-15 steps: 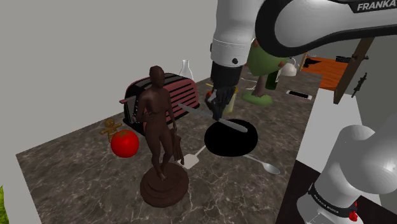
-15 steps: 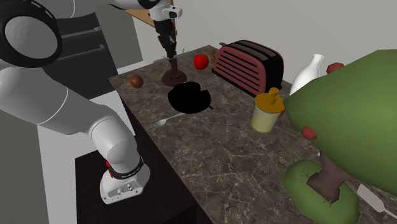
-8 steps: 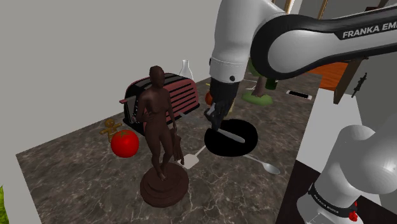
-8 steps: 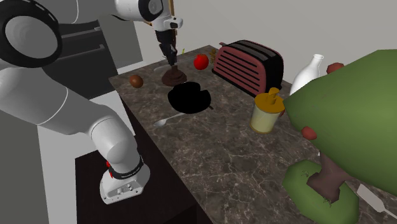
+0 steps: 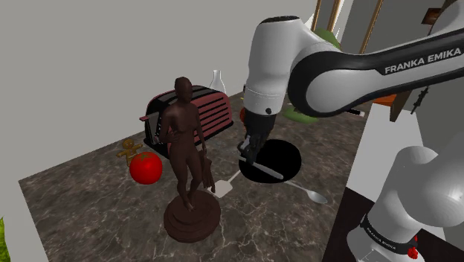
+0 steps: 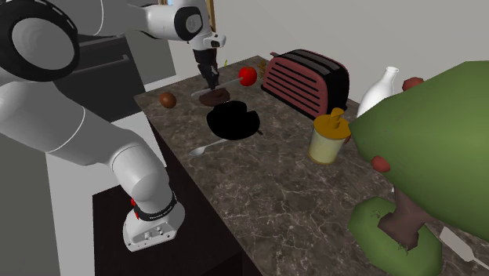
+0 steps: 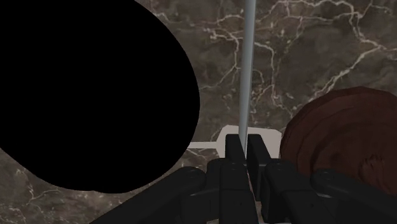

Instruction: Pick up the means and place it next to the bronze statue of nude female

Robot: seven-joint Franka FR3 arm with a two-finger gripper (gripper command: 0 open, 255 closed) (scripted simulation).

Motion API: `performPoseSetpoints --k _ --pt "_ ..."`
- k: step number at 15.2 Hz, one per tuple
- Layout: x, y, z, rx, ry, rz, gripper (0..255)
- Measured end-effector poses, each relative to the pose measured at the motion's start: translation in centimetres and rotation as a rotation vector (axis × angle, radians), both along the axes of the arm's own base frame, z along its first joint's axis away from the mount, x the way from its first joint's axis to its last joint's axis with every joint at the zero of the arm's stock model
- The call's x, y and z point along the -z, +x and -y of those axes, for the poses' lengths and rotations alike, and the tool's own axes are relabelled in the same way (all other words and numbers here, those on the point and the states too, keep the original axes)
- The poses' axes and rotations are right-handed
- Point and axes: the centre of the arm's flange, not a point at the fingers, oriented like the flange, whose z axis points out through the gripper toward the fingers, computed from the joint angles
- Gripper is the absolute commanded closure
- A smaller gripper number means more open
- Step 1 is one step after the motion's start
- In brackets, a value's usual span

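My gripper [image 5: 249, 151] was clamped shut on the grey knife [image 5: 266, 172], fingers pinching it near its middle so it stuck out on both sides above the black round dish [image 5: 281, 158]. In the wrist view my fingertips [image 7: 236, 150] met on the thin blade [image 7: 247, 63], which ran straight away from me over the marbled countertop [image 7: 305, 51]. The knife looked to be hanging clear of the surface.

The bronze statue [image 5: 186, 145] stood at about 8 o'clock from my gripper in the shoulder view, its round base [image 5: 192, 217] near the counter's front edge. A white spatula [image 5: 224, 187] lay just beside that base, at about 2 o'clock from it.

I judged the step to be the carry to the statue. To do it well I would swing toward the bare marble at about 4 o'clock from the base, staying clear of the spatula and the figure's body. I would keep the blade level, come down gently, and part my fingers only once the knife lay flat, since a long knife gripped near its middle could twist or drop unevenly.
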Motion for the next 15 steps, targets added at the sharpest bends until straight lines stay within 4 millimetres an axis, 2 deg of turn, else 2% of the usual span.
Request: performPoseSetpoints --k 15 --pt "8.0 0.0 0.0 0.0 0.0 0.0 255"
